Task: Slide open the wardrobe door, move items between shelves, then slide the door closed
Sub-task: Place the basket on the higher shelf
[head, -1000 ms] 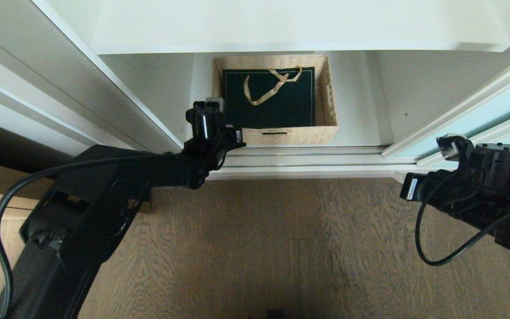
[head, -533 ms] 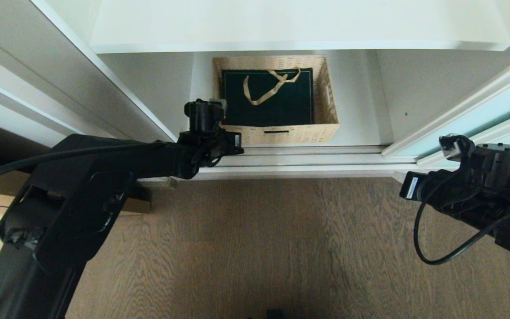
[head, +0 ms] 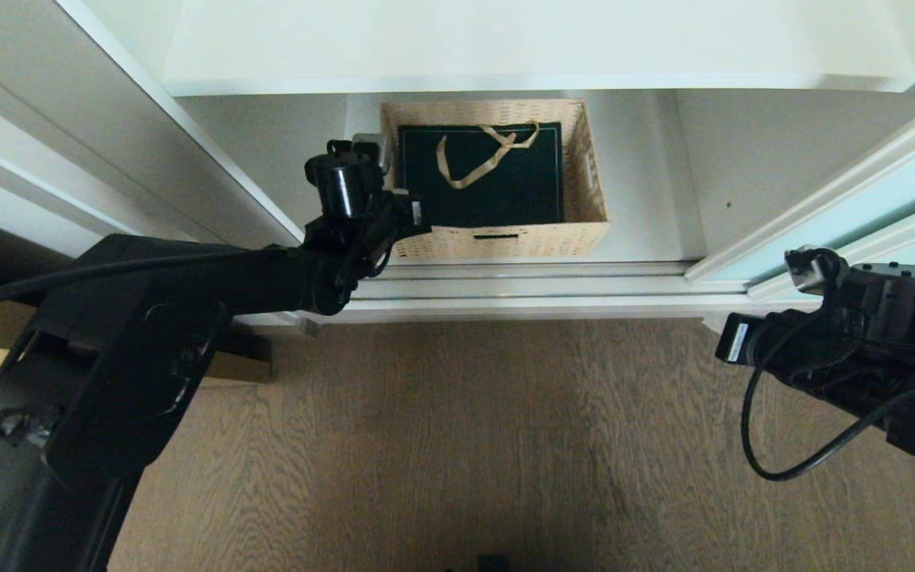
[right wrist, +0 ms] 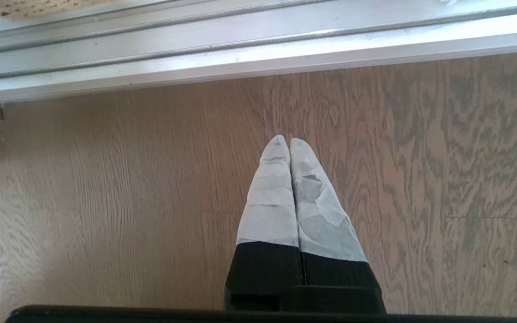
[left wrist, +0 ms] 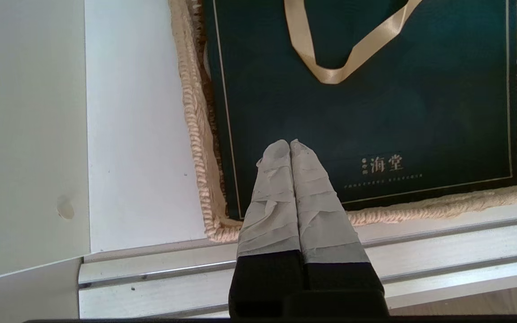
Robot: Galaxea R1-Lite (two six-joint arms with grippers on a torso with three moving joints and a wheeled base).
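A tan wicker basket [head: 588,179] stands on the wardrobe's low white shelf [head: 712,191]. Inside it a dark green gift bag [head: 481,195] lies flat, its gold ribbon handle [left wrist: 330,74] on top. My left gripper [left wrist: 290,142] is shut and holds nothing. Its taped fingertips point over the bag's [left wrist: 375,112] near left part, just inside the basket's rim [left wrist: 195,148]. The right gripper [right wrist: 289,140] is also shut and empty, parked above the wood floor on the right. At the right the sliding wardrobe door [head: 886,195] of frosted blue-green glass is slid aside.
An upper white shelf [head: 537,48] overhangs the basket. The metal door track [head: 545,286] runs along the wardrobe's front edge, with the brown wood floor [head: 465,445] before it. A white side panel [head: 148,159] bounds the opening on the left.
My left arm has lifted near the basket's left front corner, and its wrist now covers that corner. The right arm, basket and bag have stayed put.
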